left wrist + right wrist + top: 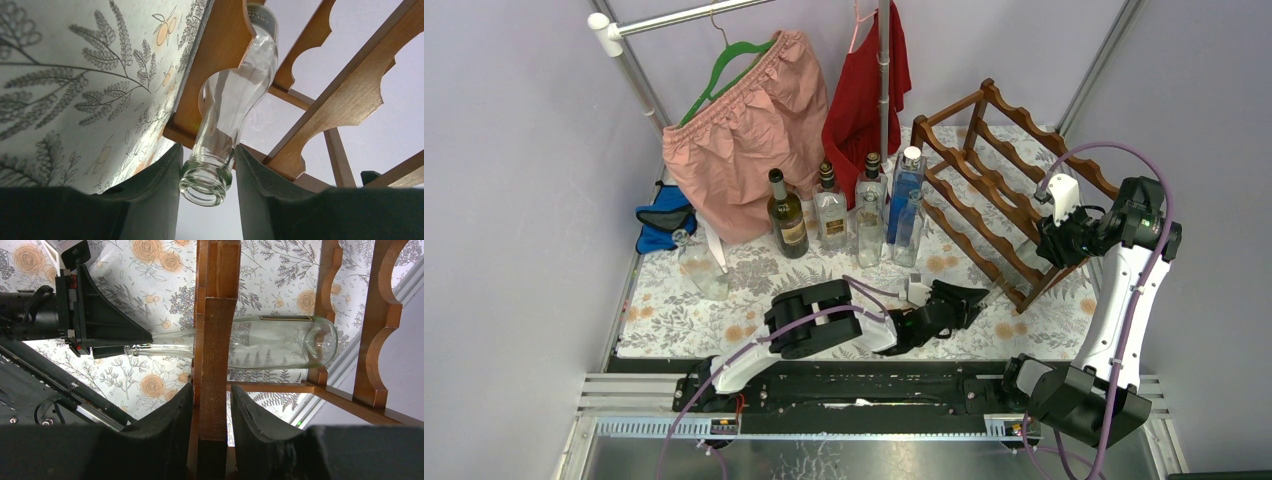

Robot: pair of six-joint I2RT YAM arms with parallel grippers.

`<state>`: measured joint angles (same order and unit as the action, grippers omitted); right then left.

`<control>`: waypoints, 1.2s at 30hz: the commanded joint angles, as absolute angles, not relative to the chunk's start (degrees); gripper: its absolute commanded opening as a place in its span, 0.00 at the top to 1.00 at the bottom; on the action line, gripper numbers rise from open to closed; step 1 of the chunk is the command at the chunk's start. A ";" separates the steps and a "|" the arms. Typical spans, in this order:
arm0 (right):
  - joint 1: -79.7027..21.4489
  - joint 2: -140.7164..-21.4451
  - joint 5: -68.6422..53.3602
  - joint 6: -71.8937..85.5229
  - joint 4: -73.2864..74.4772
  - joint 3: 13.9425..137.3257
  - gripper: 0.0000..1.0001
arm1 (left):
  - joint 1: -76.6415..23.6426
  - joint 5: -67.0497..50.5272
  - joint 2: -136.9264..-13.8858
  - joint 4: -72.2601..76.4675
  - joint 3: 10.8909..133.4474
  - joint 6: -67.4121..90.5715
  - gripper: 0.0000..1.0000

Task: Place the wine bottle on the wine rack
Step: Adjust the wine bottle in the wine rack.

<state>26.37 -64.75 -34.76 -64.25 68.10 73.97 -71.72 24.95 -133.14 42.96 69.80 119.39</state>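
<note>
Left gripper (207, 167): gripping neck of wine bottle (235, 95)
Right gripper (212, 410): clamped around post of wine rack (217, 340)
Wine bottle: lying through rack's lowest scallop
Surface: floral tablecloth (754, 270)
Room: pale lilac walls (514, 200)

6 grouped btls (831, 212), 1 btl (227, 107) in rack (1002, 185), 2 garments (746, 140)

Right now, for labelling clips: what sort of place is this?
Likely a staged robot test cell: bare pale lilac walls, floral-print tablecloth, pink shorts hanging on a metal rail, reddish-brown wooden wine rack.
</note>
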 commanded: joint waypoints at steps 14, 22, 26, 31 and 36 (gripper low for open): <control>26.00 -63.81 -34.98 -65.31 73.59 73.08 1.00 | -72.07 29.18 -140.23 57.14 60.77 122.12 1.00; 25.97 -63.81 -34.72 -65.33 73.29 72.77 1.00 | -72.14 31.82 -144.14 71.70 61.48 119.70 1.00; 26.01 -63.98 -34.81 -65.22 73.26 72.75 1.00 | -72.16 32.45 -145.46 74.93 63.20 117.49 1.00; 26.01 -63.94 -34.67 -65.27 73.21 72.69 1.00 | -72.16 32.20 -148.26 78.60 65.80 115.51 1.00; 26.02 -63.90 -34.74 -65.33 73.06 72.24 1.00 | -72.08 30.99 -152.15 84.06 68.08 114.05 1.00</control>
<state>26.35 -64.38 -35.20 -64.23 69.08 73.82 -72.79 31.51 -144.49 80.34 68.07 103.50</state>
